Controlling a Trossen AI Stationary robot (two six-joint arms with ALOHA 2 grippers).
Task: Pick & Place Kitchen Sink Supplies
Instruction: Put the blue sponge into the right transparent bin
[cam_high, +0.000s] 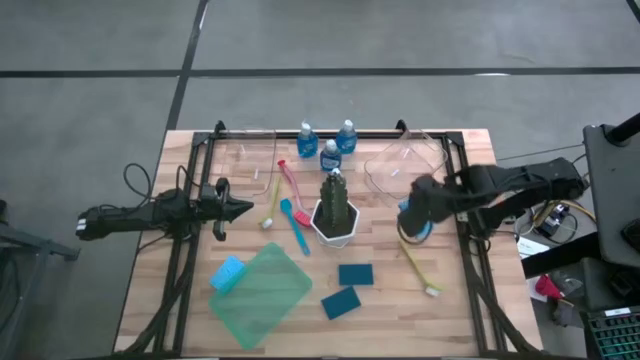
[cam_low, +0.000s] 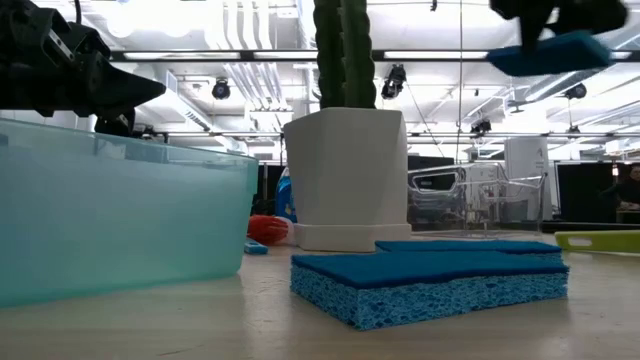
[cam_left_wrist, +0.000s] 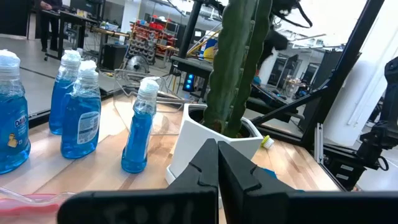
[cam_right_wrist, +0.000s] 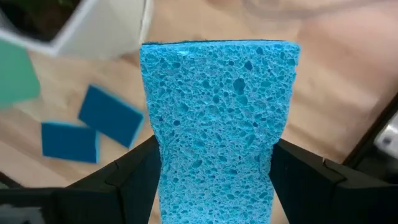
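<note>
My right gripper (cam_right_wrist: 216, 168) is shut on a light-blue sponge (cam_high: 420, 228), high over the table right of the cactus in its white pot (cam_high: 335, 208); in the low view the sponge (cam_low: 560, 50) hangs in the air. My left gripper (cam_high: 235, 208) is shut and holds nothing, hovering left of the brushes; its fingers (cam_left_wrist: 217, 165) point at the pot. Blue bottles (cam_high: 330, 155) stand behind the cactus. Red (cam_high: 290, 182), yellow (cam_high: 270, 205) and blue (cam_high: 297, 228) brushes lie left of the pot, a lime one (cam_high: 418, 265) to its right. Another light-blue sponge (cam_high: 228, 272) and two teal sponges (cam_high: 355, 274) lie flat near the front. My right gripper pinches the sponge between its two fingers (cam_right_wrist: 134, 177) across its width, by the end nearer the wrist (cam_right_wrist: 214, 186). The sponge's side edges (cam_right_wrist: 158, 155) are dented in there. The fingers come slanting down from the table's right. The sponge is lifted clear, its free end (cam_right_wrist: 217, 56) reaching beyond the fingers.
A translucent green bin stands near the front left, beside the light-blue sponge. Two clear containers (cam_high: 405, 160) sit at the far side, one on each side of the bottles. Black frame rails (cam_high: 470, 270) run along both table sides. Bare wood shows front right.
</note>
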